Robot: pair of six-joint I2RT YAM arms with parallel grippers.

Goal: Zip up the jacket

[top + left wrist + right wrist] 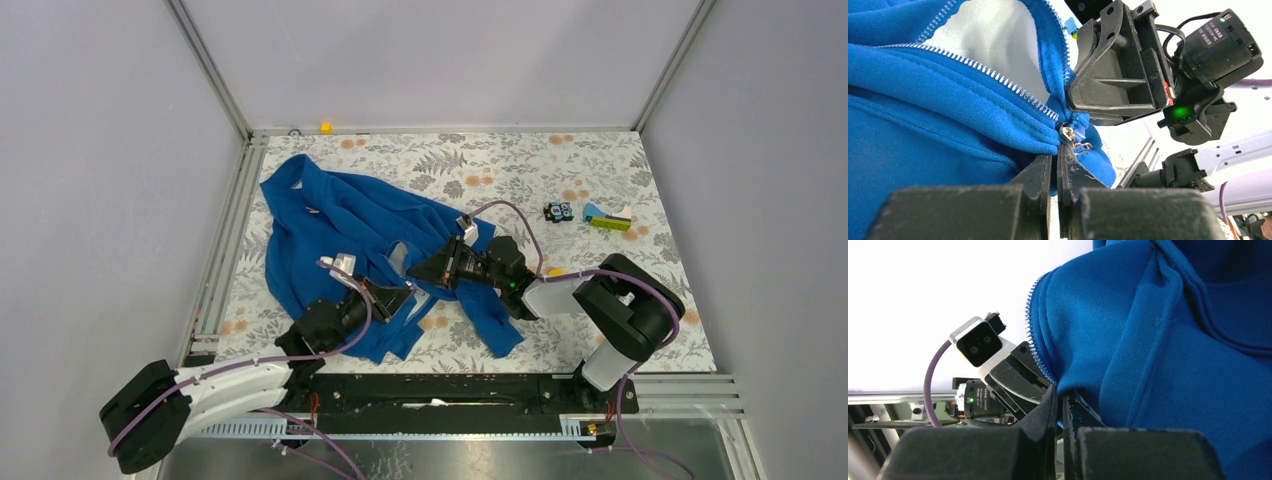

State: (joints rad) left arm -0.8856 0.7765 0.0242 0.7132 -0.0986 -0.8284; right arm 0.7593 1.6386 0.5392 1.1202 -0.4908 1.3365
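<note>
The royal-blue jacket point(335, 240) lies crumpled on the floral table, left of centre. Both grippers meet at its lower front edge. In the left wrist view the jacket point(923, 125) is open, showing white lining point(993, 40) and a row of zipper teeth point(998, 77) that ends at a silvery pull point(1070, 136). My left gripper point(1057, 159) is shut on blue fabric just under that pull. My right gripper point(1060, 399) is shut on the jacket point(1173, 365) edge below the other zipper row point(1035, 335). Its black fingers point(1118, 75) pinch the cloth right above the pull.
A small black toy point(558, 212) and a green-and-blue item point(607, 221) sit at the right back of the table. A yellow bit point(326, 127) lies at the back wall. Metal rails point(480, 385) run along the near edge, and grey walls enclose the table.
</note>
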